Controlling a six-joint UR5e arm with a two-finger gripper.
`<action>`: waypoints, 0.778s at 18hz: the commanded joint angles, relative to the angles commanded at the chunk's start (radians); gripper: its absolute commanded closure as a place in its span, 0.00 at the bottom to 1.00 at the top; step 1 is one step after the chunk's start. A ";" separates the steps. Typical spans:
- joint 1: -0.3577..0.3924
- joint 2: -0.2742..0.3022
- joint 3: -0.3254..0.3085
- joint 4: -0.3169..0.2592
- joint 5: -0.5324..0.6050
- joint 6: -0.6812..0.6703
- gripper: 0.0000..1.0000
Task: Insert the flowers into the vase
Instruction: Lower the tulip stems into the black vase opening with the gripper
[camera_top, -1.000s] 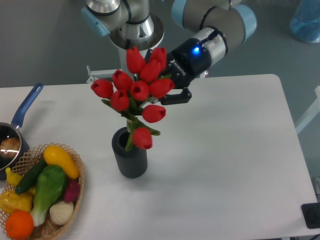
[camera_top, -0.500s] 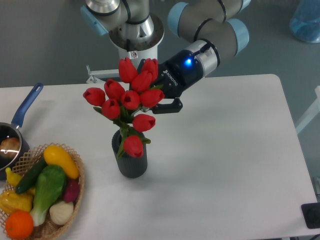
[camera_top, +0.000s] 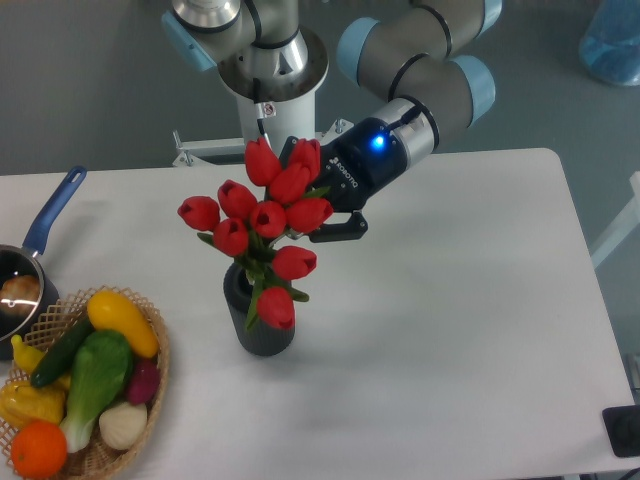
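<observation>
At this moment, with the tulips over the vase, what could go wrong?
1. The flowers spread wider than the vase, so they may tip the small vase when released.
2. The lowest bud hangs outside the rim; pushing down could bend it.
3. The gripper is partly hidden behind the buds, so its hold is hard to judge.

The white counter carries the dark ribbed vase left of its middle, a wicker basket of vegetables at the front left corner, and a blue-handled saucepan at the left edge.
</observation>
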 joint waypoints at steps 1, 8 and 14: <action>0.000 -0.002 -0.009 0.003 0.000 0.002 1.00; 0.000 -0.017 -0.045 0.002 0.037 0.037 1.00; 0.005 -0.032 -0.063 0.002 0.083 0.038 1.00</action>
